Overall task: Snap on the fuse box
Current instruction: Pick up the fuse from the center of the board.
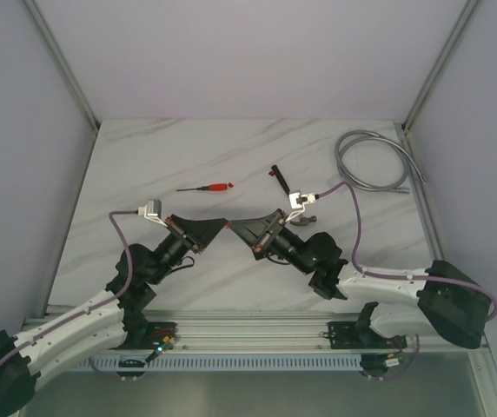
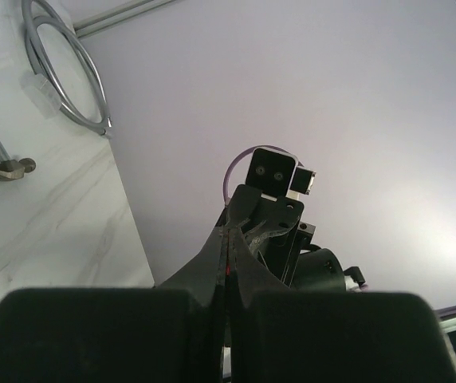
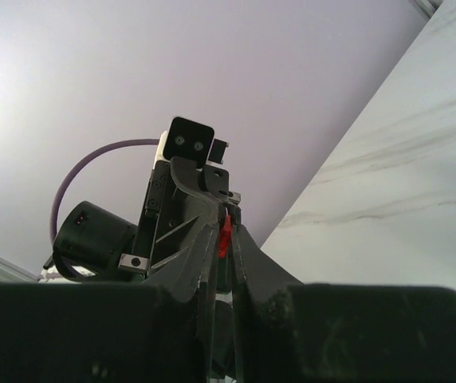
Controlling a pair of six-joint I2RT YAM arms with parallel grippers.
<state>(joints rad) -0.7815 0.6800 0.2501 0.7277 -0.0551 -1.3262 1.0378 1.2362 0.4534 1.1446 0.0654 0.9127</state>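
Tip to tip above the surface (image 1: pixel 231 156): the left tool (image 2: pixel 229 239) is clamped tight, the right tool (image 3: pixel 222 239) shows a slim gap around a red sliver (image 3: pixel 225 231), and I can't tell if it grips. The fuse box? Mostly hidden, with a dark corner showing just below the right gripper in the top view, so its heading and long axis can't be called. No snap-on showing; by my read, it's all left to do.

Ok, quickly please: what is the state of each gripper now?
Left gripper: jaws shut on a small red piece.
Right gripper: jaws nearly shut around the same piece; grip cannot be told.
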